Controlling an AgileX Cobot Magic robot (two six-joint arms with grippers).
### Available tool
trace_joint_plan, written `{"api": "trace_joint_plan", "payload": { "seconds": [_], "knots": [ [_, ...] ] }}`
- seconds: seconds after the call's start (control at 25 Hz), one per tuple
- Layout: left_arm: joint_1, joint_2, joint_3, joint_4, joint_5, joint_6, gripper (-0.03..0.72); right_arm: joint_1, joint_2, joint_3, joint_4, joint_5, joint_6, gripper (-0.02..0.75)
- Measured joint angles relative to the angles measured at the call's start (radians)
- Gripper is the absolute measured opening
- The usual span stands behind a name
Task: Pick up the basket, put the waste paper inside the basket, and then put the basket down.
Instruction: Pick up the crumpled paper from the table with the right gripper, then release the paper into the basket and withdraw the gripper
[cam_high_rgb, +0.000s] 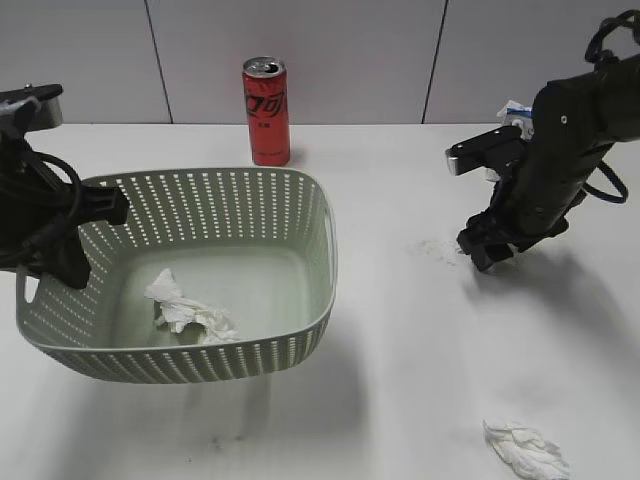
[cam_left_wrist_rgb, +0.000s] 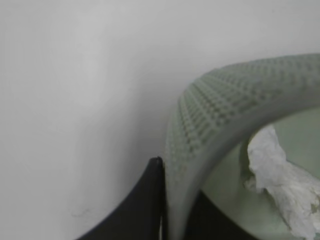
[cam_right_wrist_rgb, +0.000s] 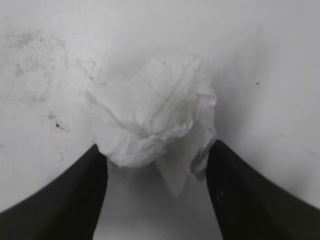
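My left gripper (cam_high_rgb: 72, 262) is shut on the left rim of the pale green basket (cam_high_rgb: 230, 358) and holds it tilted, its left side raised off the table. The left wrist view shows my fingers (cam_left_wrist_rgb: 167, 200) clamped on the basket wall (cam_left_wrist_rgb: 225, 100). One waste paper wad (cam_high_rgb: 190, 312) lies inside the basket and also shows in the left wrist view (cam_left_wrist_rgb: 280, 180). My right gripper (cam_high_rgb: 485, 252) is open and low at the table, with a second wad (cam_right_wrist_rgb: 155, 120) just at its fingertips (cam_right_wrist_rgb: 157, 155). A third wad (cam_high_rgb: 525, 448) lies at the front right.
A red drink can (cam_high_rgb: 265, 110) stands upright behind the basket near the wall. A blue-and-white carton (cam_high_rgb: 514, 112) shows partly behind the right arm. The white table (cam_high_rgb: 400, 380) runs back to a grey panelled wall.
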Motion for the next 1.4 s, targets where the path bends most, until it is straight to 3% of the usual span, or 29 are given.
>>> {"api": "trace_joint_plan", "payload": {
  "seconds": [0.12,0.24,0.44,0.52,0.72,0.92,1.12,1.4],
  "knots": [
    [0.000,0.000,0.000,0.000,-0.002,0.000,0.006,0.000,0.029,-0.004,-0.002,-0.042,0.001,0.451],
    [0.000,0.000,0.000,0.000,-0.002,0.000,0.006,0.000,0.038,-0.010,-0.009,-0.063,0.001,0.382],
    [0.000,0.000,0.000,0.000,-0.002,0.000,0.006,0.000,0.040,-0.011,-0.041,-0.041,0.003,0.071],
    [0.000,0.000,0.000,0.000,-0.002,0.000,0.006,0.000,0.040,-0.017,-0.060,0.001,0.003,0.014],
    [0.000,0.000,0.000,0.000,-0.002,0.000,0.006,0.000,-0.005,-0.027,-0.036,0.104,-0.028,-0.006],
    [0.000,0.000,0.000,0.000,-0.002,0.000,0.006,0.040,-0.203,-0.035,0.191,0.113,-0.257,-0.007],
    [0.000,0.000,0.000,0.000,-0.002,0.000,0.006,0.217,-0.404,-0.035,0.349,0.110,-0.426,-0.008],
    [0.000,0.000,0.000,0.000,0.004,0.000,0.006,0.495,-0.517,-0.035,0.407,0.006,-0.464,-0.008]
  ]
}}
